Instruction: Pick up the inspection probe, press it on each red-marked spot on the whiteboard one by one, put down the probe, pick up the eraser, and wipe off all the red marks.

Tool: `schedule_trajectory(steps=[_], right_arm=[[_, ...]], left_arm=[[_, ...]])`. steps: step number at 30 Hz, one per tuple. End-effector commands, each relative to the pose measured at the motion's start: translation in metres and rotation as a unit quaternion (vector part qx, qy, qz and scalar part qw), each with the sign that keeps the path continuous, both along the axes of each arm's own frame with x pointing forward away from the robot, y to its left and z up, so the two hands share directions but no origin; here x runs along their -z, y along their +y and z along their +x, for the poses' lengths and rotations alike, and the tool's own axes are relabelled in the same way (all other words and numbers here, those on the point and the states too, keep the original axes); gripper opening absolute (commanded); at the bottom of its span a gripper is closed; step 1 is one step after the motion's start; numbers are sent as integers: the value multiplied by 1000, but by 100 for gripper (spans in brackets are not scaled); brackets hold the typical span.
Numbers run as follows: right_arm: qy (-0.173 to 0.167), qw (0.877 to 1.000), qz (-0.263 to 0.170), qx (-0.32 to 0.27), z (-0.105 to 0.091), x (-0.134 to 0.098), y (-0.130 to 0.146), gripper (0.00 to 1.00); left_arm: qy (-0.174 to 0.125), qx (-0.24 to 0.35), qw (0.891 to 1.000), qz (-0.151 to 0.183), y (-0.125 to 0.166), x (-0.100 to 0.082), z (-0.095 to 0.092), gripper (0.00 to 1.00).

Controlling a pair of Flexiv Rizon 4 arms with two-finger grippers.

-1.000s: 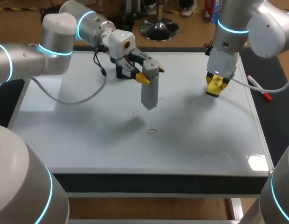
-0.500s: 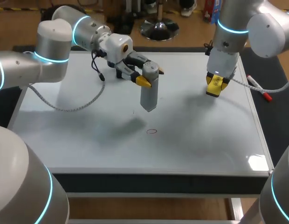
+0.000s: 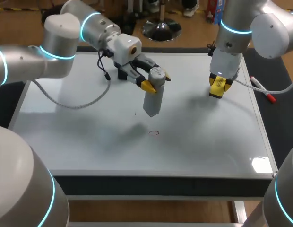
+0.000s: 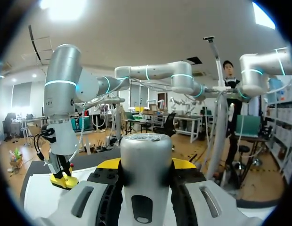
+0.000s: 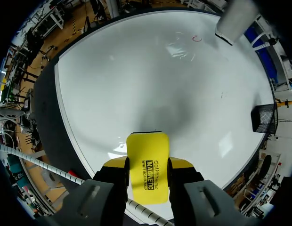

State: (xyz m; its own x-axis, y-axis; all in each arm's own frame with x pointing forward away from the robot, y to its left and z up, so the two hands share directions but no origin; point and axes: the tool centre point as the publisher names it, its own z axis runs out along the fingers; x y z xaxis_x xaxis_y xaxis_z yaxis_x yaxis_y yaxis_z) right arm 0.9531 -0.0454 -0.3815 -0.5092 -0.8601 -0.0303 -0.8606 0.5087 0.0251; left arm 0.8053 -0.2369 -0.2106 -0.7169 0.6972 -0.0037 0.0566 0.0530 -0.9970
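Note:
The grey inspection probe (image 3: 152, 97) hangs tilted above the whiteboard (image 3: 80, 137), its lower tip up and left of the small red ring mark (image 3: 154, 133). My left gripper (image 3: 155, 80) is shut on the probe's upper end; in the left wrist view the probe (image 4: 145, 160) fills the gap between the yellow tips. My right gripper (image 3: 217, 89) hovers over the board's far right part, shut on the yellow eraser (image 3: 216, 85). From the right wrist the eraser (image 5: 147, 165) sits between the fingers, with the red mark (image 5: 197, 38) and the probe (image 5: 235, 21) far ahead.
A red-capped marker (image 3: 262, 90) lies on the dark strip right of the board. A tiny dark speck (image 3: 135, 113) is on the board left of the probe's tip. A loose cable (image 3: 75, 101) from my left wrist hangs over the board's left part.
My left arm has shifted the probe slightly to the right and tilted it more. The right arm and the eraser have stayed still.

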Motion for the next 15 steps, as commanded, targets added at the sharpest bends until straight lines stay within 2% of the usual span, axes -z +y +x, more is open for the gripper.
schedule_trajectory(steps=[1,15], right_arm=[[0,1000,-1,-1,0,-1,-1,0],[0,1000,-1,-1,0,-1,-1,0]], left_arm=[[7,20,1000,-5,-1,5,-1,0],[21,32,999,-11,-5,28,-27,0]])
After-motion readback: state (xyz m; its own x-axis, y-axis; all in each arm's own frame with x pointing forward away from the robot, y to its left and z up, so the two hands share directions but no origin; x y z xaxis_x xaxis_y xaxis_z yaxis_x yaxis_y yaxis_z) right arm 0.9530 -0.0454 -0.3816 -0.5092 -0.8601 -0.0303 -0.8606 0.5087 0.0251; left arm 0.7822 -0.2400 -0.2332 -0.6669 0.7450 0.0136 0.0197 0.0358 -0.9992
